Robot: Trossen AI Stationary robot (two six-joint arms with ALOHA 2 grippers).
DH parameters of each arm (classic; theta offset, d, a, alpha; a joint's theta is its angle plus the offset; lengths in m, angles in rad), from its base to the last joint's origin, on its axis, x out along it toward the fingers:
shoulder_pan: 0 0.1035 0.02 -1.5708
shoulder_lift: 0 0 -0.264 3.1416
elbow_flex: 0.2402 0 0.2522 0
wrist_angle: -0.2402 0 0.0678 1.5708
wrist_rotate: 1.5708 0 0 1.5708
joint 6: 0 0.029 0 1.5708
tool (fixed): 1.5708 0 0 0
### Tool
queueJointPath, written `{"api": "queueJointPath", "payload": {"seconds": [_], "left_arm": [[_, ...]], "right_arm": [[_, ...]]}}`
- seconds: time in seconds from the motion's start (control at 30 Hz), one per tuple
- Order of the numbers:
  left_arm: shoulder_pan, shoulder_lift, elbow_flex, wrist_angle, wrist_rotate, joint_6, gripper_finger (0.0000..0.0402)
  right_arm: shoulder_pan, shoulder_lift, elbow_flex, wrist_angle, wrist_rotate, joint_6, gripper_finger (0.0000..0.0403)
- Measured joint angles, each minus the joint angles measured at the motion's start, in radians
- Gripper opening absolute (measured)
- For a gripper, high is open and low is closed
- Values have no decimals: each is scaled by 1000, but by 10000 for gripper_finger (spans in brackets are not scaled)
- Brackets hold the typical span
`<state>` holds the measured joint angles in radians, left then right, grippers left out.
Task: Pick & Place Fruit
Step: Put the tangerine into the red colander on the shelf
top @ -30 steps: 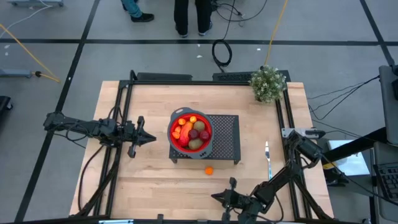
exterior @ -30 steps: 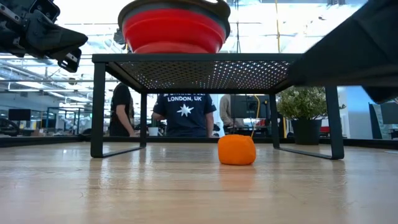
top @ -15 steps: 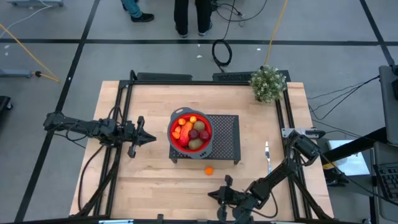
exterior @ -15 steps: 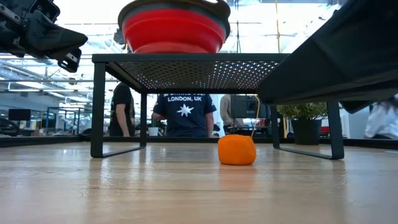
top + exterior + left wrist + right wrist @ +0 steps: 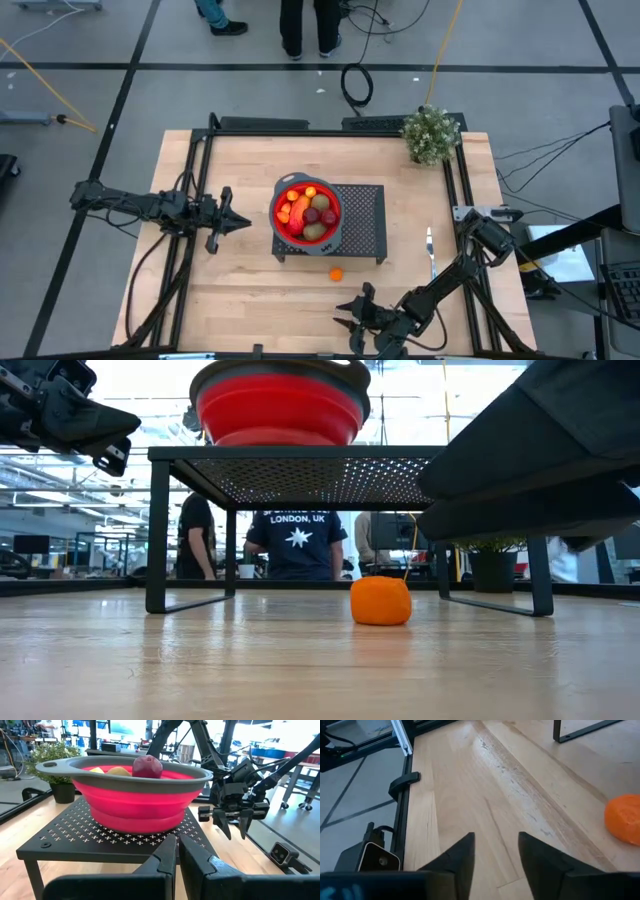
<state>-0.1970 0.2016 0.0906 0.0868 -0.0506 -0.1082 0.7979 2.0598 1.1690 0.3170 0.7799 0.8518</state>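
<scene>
The right gripper point(image 5: 347, 314) is hovering low over the near edge of the table point(image 5: 250, 290), its 2 fingers point(image 5: 465, 855) standing apart with bare wood showing in the gap and nothing held between them. In the left wrist view the same gripper point(image 5: 235, 822) is hanging beyond the rack with its fingertips pointing down and parted. An orange ball point(image 5: 336, 274) is lying on the table just beside the front edge of the black mesh rack point(image 5: 365, 225), near the right gripper but not touching it; the right wrist view is catching this ball point(image 5: 624, 817) off to one side of the fingers, and the low view is showing it point(image 5: 381, 601) resting on the wood beneath the rack point(image 5: 330, 470).

The left gripper point(image 5: 240, 222) is waiting to the left of the red bowl point(image 5: 280, 215), its fingers point(image 5: 167, 857) pressed together and holding nothing, pointing toward the bowl point(image 5: 135, 805).

The red bowl is sitting on the rack's left part and is carrying the rest of the fruit point(image 5: 308, 212): orange, dark red and brown pieces. A potted plant point(image 5: 431, 134) is standing at the far right corner, and a thin utensil point(image 5: 430, 250) is lying on the table right of the rack. 3 people point(image 5: 298, 540) are standing in the room beyond the table.
</scene>
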Motion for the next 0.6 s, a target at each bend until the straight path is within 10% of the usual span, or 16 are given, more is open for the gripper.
{"api": "queueJointPath", "payload": {"seconds": [0.6], "left_arm": [[0, 0, 0, 0, 1, 0, 19]], "right_arm": [[3, 0, 0, 62, 0, 1, 184]]}}
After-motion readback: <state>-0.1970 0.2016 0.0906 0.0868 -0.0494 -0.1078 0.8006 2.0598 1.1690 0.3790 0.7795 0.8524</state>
